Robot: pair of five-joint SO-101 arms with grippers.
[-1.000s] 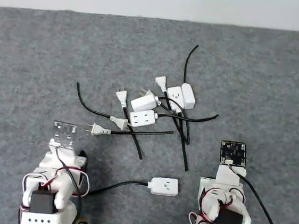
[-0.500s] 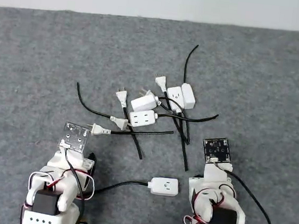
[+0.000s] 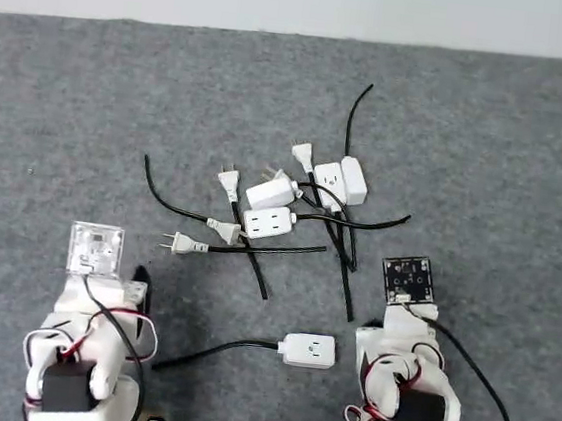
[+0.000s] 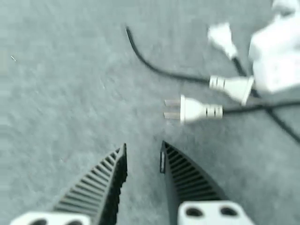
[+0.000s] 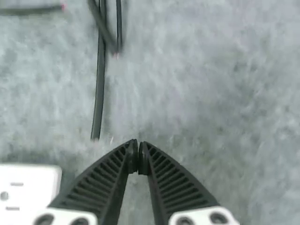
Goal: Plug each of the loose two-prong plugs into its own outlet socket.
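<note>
1. Hovering over the grey tabletop [image 3: 58,127], the left gripper [image 4: 143,150] stood narrowly parted and empty, its tips near the prongs of a loose plug [image 4: 194,110].
2. Grasping well probably meant widening first, then closing across the plug's white body, clear of prongs and cord.
3. Mid-tabletop lay a heap [image 3: 268,221] of crossed plugs and sockets; a lone socket [image 3: 309,349] sat nearer the arms.
4. The right gripper [image 5: 137,149] was pressed together, empty, just beside that socket.

The picture's edge cuts off my right wrist view's outlet socket [image 5: 26,185]; my left wrist view crops a blurred outlet block [image 4: 276,61].
</note>
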